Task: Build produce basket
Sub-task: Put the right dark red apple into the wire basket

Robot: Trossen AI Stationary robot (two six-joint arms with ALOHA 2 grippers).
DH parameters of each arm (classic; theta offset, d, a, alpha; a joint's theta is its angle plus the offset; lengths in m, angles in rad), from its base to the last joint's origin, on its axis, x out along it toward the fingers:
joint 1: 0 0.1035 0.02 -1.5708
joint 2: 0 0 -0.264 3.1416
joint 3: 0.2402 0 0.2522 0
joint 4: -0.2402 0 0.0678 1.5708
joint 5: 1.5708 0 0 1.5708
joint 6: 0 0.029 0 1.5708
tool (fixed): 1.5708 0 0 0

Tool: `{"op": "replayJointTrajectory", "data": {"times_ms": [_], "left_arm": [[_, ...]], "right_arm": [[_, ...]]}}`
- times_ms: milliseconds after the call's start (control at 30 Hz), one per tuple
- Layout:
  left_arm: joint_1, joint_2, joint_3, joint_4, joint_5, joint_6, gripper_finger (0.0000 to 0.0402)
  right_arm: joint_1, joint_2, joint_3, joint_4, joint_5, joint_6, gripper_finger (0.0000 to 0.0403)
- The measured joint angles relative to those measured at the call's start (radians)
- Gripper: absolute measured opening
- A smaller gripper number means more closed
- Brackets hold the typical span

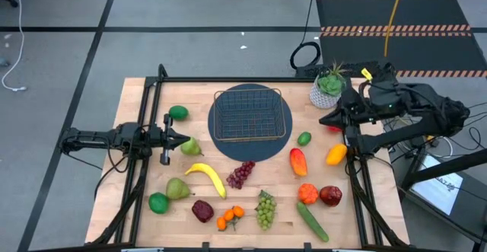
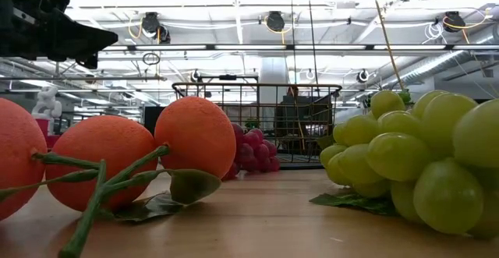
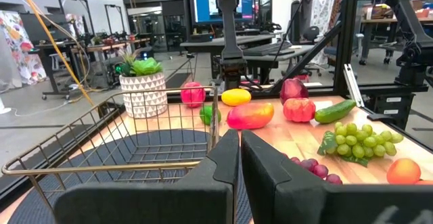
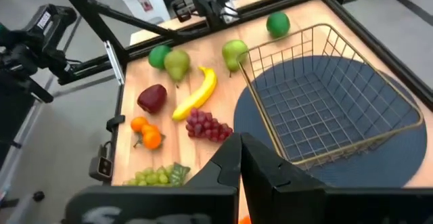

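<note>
Clock places are read on the high view, with the basket as the middle of the clock. Nearest the front edge, the cucumber (image 1: pixel 312 221), green grapes (image 1: pixel 265 209), oranges (image 1: pixel 230 218) and a dark red apple (image 1: pixel 202 210) are laid at about 5, 6 and 7 o'clock. A lime (image 1: pixel 158 202) and a pear (image 1: pixel 177 189) are seen at 8 o'clock. A red pepper (image 1: pixel 307 193) and another dark apple (image 1: pixel 331 196) are set at 4 o'clock. A bit farther in, the banana (image 1: pixel 207 177) and purple grapes (image 1: pixel 241 173) are found at 7 and 6 o'clock, and a mango (image 1: pixel 298 161) at 4.

The basket (image 1: pixel 251 115) is placed on a round dark mat (image 1: pixel 228 147) in the middle of the table (image 1: pixel 137 100). No fruit is seen inside it.

The left gripper (image 1: pixel 183 139) is held at 9 o'clock, clenched, with nothing in it, just beside a pear (image 1: pixel 191 147). A lime (image 1: pixel 178 113) is seen beyond it.

The right gripper (image 1: pixel 326 119) is held at 3 o'clock, clenched and holding nothing. A small lime (image 1: pixel 304 138) and a yellow mango (image 1: pixel 335 154) are near it. A plant (image 1: pixel 328 87) in a white pot is kept at 2 o'clock.
</note>
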Motion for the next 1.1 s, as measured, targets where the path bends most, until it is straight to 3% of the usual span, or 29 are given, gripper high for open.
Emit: {"op": "replayJointTrajectory", "data": {"times_ms": [600,900,1100], "left_arm": [[0.0,0.0,0.0,0.0,0.0,0.0,0.0021],[0.0,0.0,0.0,0.0,0.0,0.0,0.0021],[0.0,0.0,0.0,0.007,0.0,0.0,0.0021]], "right_arm": [[0.0,0.009,-0.159,0.12,-0.002,0.038,0.0],[0.0,0.056,-0.162,0.131,0.001,0.291,0.0],[0.0,0.101,-0.162,0.134,-0.002,0.319,0.0]]}}
